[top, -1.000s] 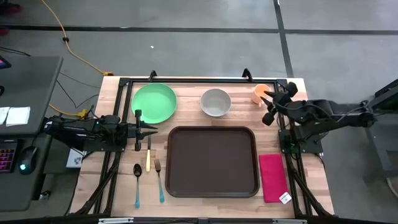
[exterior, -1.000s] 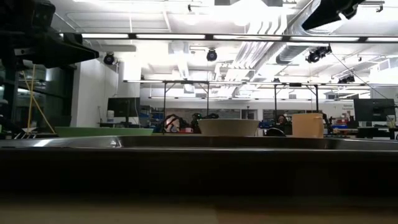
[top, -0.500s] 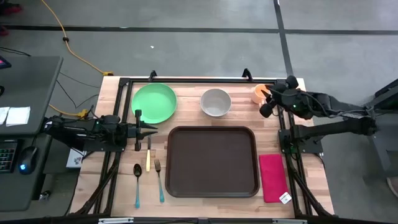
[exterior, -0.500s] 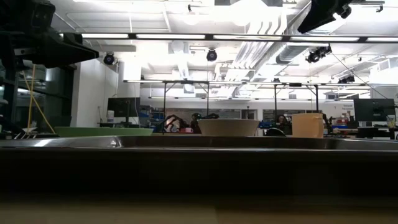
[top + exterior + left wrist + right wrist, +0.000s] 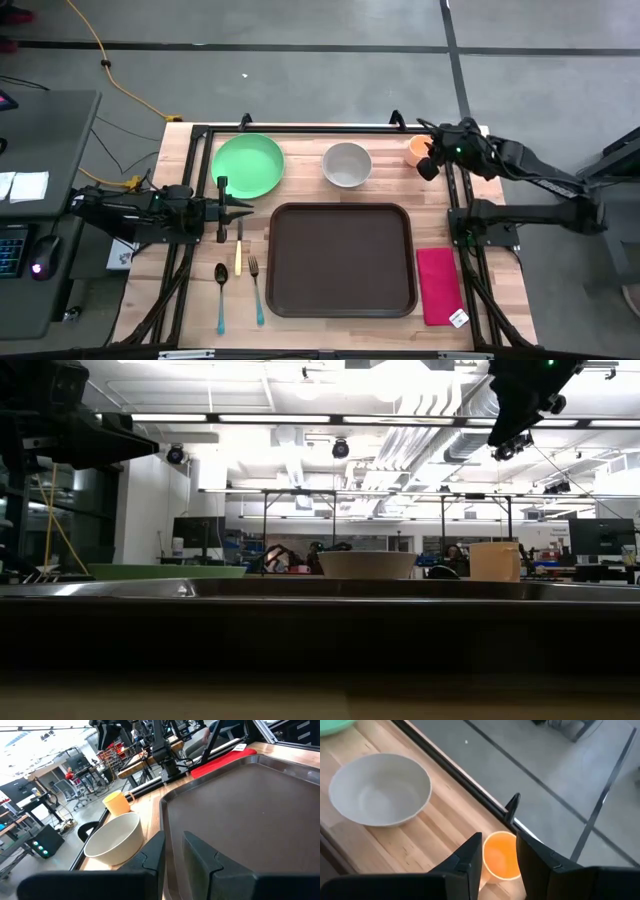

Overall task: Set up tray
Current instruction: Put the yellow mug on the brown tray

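Right gripper (image 5: 432,158): it was held above the far right corner of the table, over the orange cup (image 5: 418,149); in its wrist view the two fingers (image 5: 470,854) were seen slightly apart with the cup below the gap, and nothing was gripped.
Left gripper (image 5: 243,210): it was parked at the left side of the table, pointing right, just left of the tray; its fingers (image 5: 156,851) were seen with a narrow gap between them and nothing was held.
Near row: a spoon (image 5: 221,295), a fork (image 5: 256,288) and a yellow-handled knife (image 5: 238,256) were laid on the table (image 5: 190,300) left of the tray; a red-pink napkin (image 5: 437,284) was laid right of it.
Tray (image 5: 342,259): it was placed at the middle of the table, toward the near edge, with nothing on it.
Far row: a green plate (image 5: 248,165) at the left, a white bowl (image 5: 347,164) in the middle and the orange cup at the right were set beyond the tray, each apart from it.
Progress: nothing was judged to have been done yet, since every piece was off the tray; plate, bowl, cup, cutlery and napkin were all left to be placed.
Step in hand: the cup was judged to be the first piece aimed at, as the right gripper was poised over it.
Writing: a small white tag (image 5: 459,318) was seen at the napkin's near end, but no writing on it could be read; no brand was made out elsewhere.
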You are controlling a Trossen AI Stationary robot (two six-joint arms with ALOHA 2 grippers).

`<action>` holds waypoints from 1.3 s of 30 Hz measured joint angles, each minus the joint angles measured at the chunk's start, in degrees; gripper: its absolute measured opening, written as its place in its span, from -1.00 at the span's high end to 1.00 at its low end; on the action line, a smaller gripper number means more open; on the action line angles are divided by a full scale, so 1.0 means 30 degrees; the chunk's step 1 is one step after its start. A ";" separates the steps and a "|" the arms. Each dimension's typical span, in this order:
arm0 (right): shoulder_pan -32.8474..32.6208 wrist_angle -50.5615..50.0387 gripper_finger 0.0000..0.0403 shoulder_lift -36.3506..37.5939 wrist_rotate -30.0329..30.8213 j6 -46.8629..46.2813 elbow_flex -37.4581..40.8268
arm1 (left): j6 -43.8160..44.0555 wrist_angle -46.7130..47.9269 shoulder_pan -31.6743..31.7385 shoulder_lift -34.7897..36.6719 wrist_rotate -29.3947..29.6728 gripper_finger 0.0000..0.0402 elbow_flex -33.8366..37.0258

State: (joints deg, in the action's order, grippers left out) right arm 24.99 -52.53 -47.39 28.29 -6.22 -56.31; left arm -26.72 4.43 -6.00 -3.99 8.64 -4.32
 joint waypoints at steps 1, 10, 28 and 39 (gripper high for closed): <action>0.0407 0.0000 0.51 -0.0055 -0.0306 0.0208 0.0000 | 0.0000 -0.0007 0.0000 -0.0005 0.0000 0.52 0.0000; 0.3804 0.0007 0.51 -0.0117 -0.3223 0.0946 0.0000 | 0.0000 -0.0007 0.0000 -0.0005 0.0000 0.52 0.0000; 0.9313 -0.0705 0.51 -0.2718 -0.7962 -0.0935 0.0007 | 0.0000 -0.0007 -0.0003 -0.0004 0.0000 0.52 0.0000; 1.0588 -0.0687 0.51 -0.5653 -0.8435 -0.1915 0.0007 | 0.0503 -0.0015 0.0000 -0.0005 0.0000 0.52 0.0000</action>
State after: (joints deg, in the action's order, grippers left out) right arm 56.75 -54.59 -64.36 2.98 -11.96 -56.29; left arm -25.21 4.38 -6.00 -4.01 8.64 -4.32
